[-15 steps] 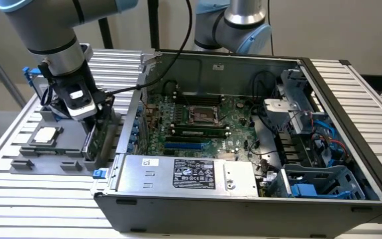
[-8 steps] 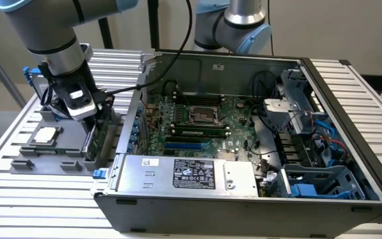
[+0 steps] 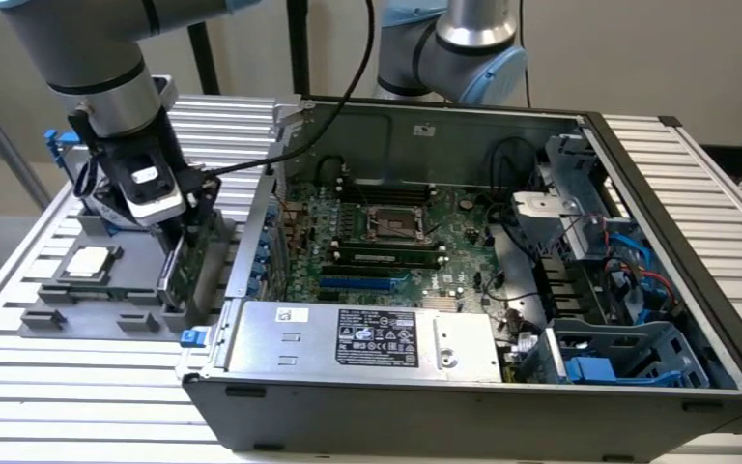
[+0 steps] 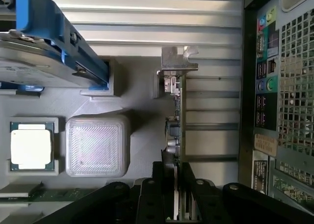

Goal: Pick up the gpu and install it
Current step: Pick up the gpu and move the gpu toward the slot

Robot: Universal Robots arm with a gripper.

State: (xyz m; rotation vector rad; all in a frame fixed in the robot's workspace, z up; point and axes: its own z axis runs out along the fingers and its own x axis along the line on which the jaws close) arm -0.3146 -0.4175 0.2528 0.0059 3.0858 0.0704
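A ribbed metal tabletop (image 3: 74, 387) carries two things directly: an open PC case (image 3: 474, 411), covering most of its half toward the exterior view's right, and a grey tray (image 3: 88, 307) just beside the case, near the opposite edge.

Silver arm (image 3: 88, 58), blue caps (image 3: 510, 68), black end effector (image 4: 175, 170)

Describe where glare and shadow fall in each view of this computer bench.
Wrist view: glare whitens the processor chip, hiding its markings; the gpu, clamped edge-on by the tool, is dim. Exterior view: the slatted table is bright, while the case interior lies in shade.
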